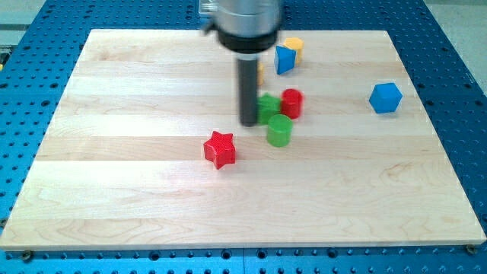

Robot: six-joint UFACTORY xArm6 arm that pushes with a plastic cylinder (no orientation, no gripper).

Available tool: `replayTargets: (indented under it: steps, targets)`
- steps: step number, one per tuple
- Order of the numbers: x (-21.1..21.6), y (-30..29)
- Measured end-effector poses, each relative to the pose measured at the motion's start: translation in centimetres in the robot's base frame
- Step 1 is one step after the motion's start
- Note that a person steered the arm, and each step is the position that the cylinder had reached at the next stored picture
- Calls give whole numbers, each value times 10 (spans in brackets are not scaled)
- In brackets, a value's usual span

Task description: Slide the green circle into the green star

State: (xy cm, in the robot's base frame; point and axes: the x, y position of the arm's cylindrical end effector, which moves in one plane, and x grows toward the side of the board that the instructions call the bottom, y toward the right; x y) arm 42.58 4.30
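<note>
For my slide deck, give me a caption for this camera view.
My tip sits left of the green star, with the green circle just below it and a red cylinder beside.

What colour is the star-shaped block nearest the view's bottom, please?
Red: the red star shows plainly in the camera view.

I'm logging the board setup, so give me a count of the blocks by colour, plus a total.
Red: 2, the red star and the red cylinder
Green: 2, the green circle and the green star
Blue: 2, the blue cube and the blue block
Yellow: 2, the yellow block and a yellow sliver behind the rod
Total: 8
</note>
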Motion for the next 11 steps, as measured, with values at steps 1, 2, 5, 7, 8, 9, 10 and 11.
replayTargets:
  steps: [1,2,5,7,8,9,10,11]
  targets:
    - [-36,51]
    - [-48,81]
    - [10,-57]
    - [27,11]
    - [57,2]
    - [45,76]
    - [14,86]
    - [36,78]
